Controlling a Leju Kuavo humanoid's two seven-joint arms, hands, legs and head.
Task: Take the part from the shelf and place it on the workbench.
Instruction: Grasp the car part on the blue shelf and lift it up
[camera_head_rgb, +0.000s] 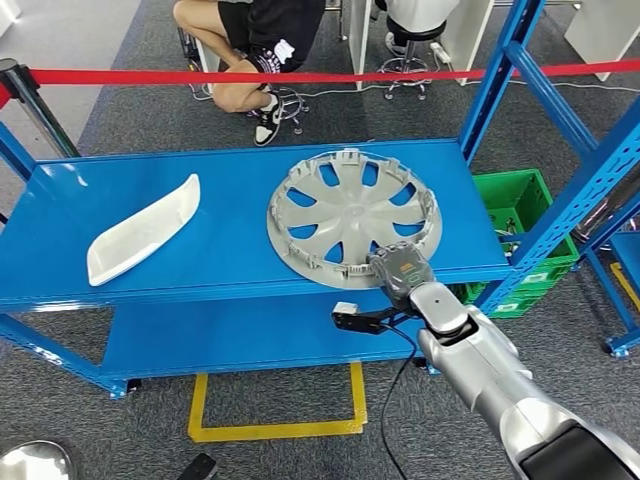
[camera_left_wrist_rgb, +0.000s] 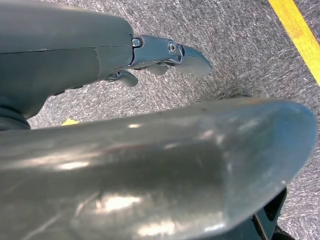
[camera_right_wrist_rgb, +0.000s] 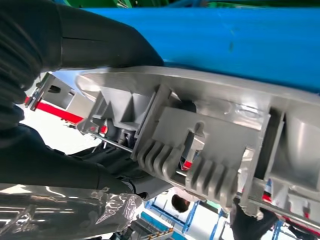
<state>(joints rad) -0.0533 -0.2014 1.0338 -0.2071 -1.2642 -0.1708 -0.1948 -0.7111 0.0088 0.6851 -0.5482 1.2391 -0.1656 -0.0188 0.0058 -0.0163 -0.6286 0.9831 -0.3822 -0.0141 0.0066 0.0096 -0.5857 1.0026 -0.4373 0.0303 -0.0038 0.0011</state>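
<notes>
Wheel cover (camera_head_rgb: 353, 215): grey, round, spoked, lying flat on the upper blue shelf (camera_head_rgb: 226, 215), toward its right half, the near rim at the shelf's front edge. My right hand (camera_head_rgb: 400, 270) rests on that near rim; in the right wrist view my dark fingers (camera_right_wrist_rgb: 49, 165) lie along and under the ribbed clip side of the cover (camera_right_wrist_rgb: 181, 130), with the blue shelf (camera_right_wrist_rgb: 241, 45) just beyond. Whether the fingers have fully closed on the rim I cannot tell.

Shelf frame: blue uprights (camera_head_rgb: 498, 70) stand to the cover's right. Bare blue surface lies between the cover and the white curved trim piece (camera_head_rgb: 143, 232), which sits well apart on the left half. A lower blue shelf (camera_head_rgb: 249, 335) runs beneath.

Floor: grey carpet (camera_head_rgb: 136, 60), with yellow tape marking (camera_head_rgb: 275, 428) in front of the rack. A green crate (camera_head_rgb: 521, 200) sits behind the right uprights. A red barrier tape (camera_head_rgb: 226, 76) runs behind the rack, a crouching person (camera_head_rgb: 256, 45) beyond it.

Left hand (camera_left_wrist_rgb: 158, 52): hanging over the carpet, fingers extended, holding nothing.
</notes>
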